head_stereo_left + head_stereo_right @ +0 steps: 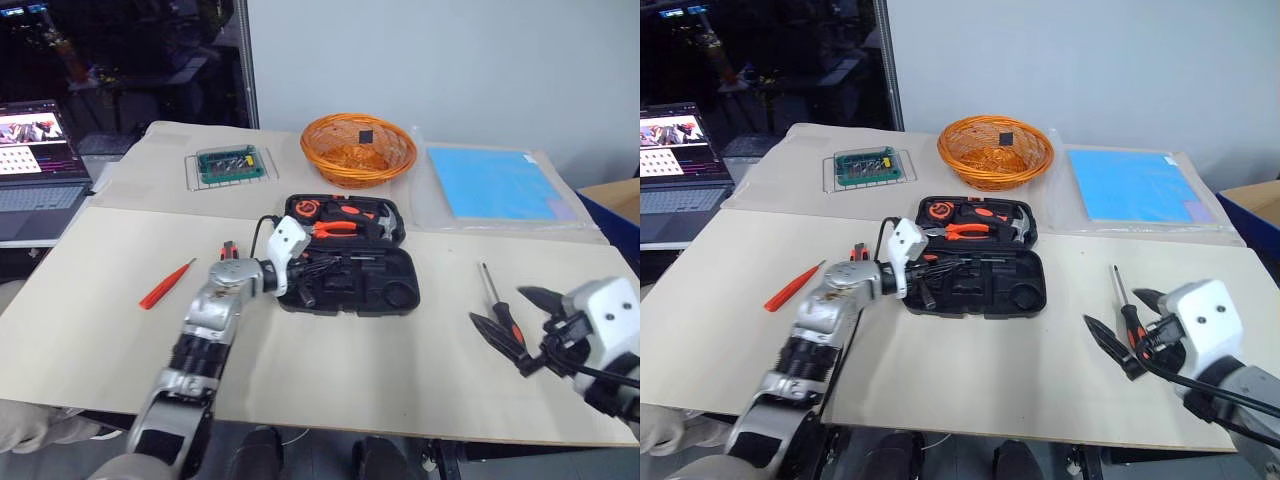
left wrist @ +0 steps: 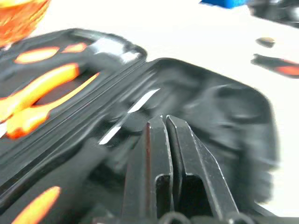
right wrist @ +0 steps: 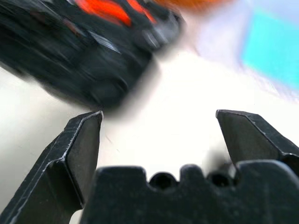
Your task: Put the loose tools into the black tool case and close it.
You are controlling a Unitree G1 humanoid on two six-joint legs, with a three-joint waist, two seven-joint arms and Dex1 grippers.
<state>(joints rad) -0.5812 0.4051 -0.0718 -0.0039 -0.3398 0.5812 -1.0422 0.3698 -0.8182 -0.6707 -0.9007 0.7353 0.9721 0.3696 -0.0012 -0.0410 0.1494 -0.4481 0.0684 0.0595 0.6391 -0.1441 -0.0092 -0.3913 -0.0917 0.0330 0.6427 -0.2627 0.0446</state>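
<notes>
On the middle of the pale table (image 1: 90,330) we see the black tool case (image 1: 345,255) lying open, its far half holding orange-handled pliers (image 1: 338,227) and a hammer (image 1: 380,222) in moulded recesses, its near half dark with shaped hollows, most of which look unfilled. Our left gripper (image 2: 166,122) hangs over the near half's left end with its jaws almost together and nothing visibly between them; we judge it is placed there to seat a tool in a recess. Our right gripper (image 3: 159,122) sits near the right edge with its jaws spread wide and empty, just beside an orange-and-black screwdriver (image 1: 500,312), likely lined up to take it. Left of the case an orange screwdriver (image 1: 166,284) lies alone, well apart. An orange basket (image 1: 358,148) stands beyond the case.
</notes>
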